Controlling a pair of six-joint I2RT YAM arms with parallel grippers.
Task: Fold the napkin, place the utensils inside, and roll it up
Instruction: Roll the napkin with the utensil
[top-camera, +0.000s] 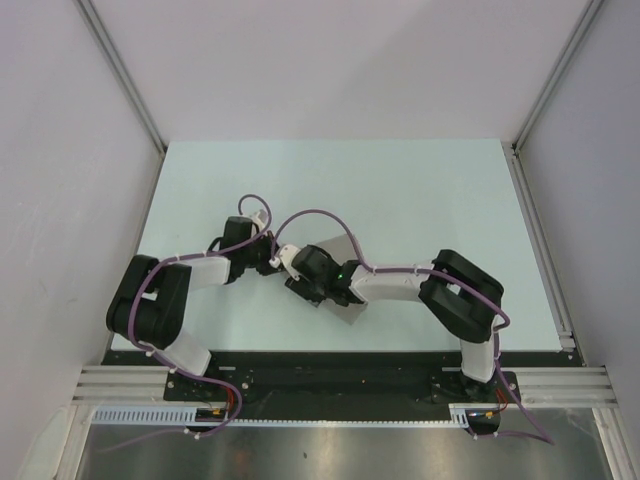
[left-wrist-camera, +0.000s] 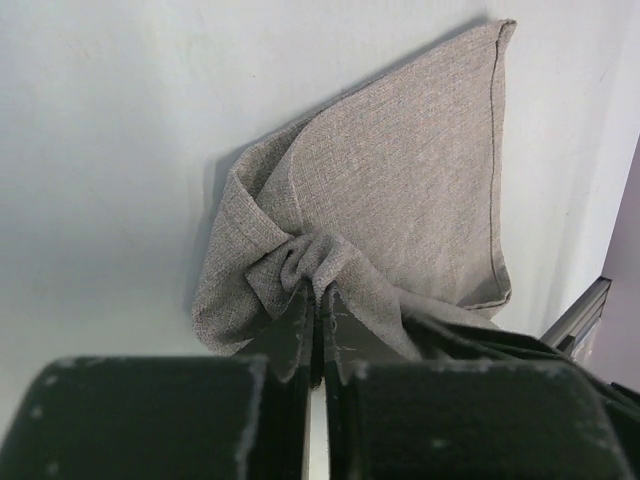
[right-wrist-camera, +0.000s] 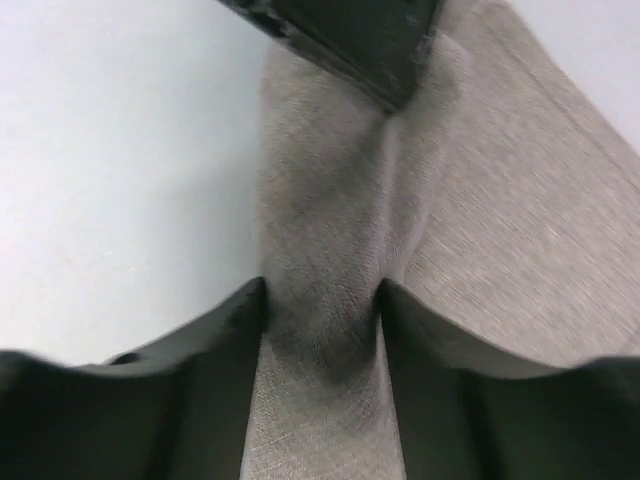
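Note:
The grey-beige napkin (left-wrist-camera: 400, 190) lies crumpled on the pale table, mostly hidden under the arms in the top view (top-camera: 348, 247). My left gripper (left-wrist-camera: 317, 292) is shut on a bunched fold of it, near the middle of the table (top-camera: 272, 258). My right gripper (right-wrist-camera: 320, 300) sits just beside it (top-camera: 292, 268), jaws apart and straddling a raised ridge of the cloth that fills the gap between them. The ridge runs up to the left gripper's dark finger (right-wrist-camera: 350, 40). The utensils are out of view.
Pale table top (top-camera: 420, 190) with white walls on three sides. A metal rail (top-camera: 540, 240) runs along the right edge, also seen in the left wrist view (left-wrist-camera: 580, 310). Both arm bases stand at the near edge.

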